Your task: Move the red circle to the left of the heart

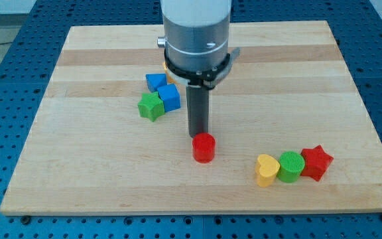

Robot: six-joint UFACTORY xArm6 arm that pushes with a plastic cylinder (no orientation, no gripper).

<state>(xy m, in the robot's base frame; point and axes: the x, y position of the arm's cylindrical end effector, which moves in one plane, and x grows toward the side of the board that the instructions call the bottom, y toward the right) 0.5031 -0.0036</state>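
The red circle (204, 147) stands on the wooden board (78, 166), below the view's middle. My tip (198, 136) sits right behind it, touching its top edge. The yellow heart (266, 170) lies at the view's lower right, about a hundred pixels right of the red circle and a little lower.
A green circle (289, 166) and a red star (316, 162) line up to the right of the heart, touching. A green star (151, 106), a blue cube (169, 97) and a blue triangle (155, 81) cluster at the upper left of my tip. The arm's body hides the yellow block.
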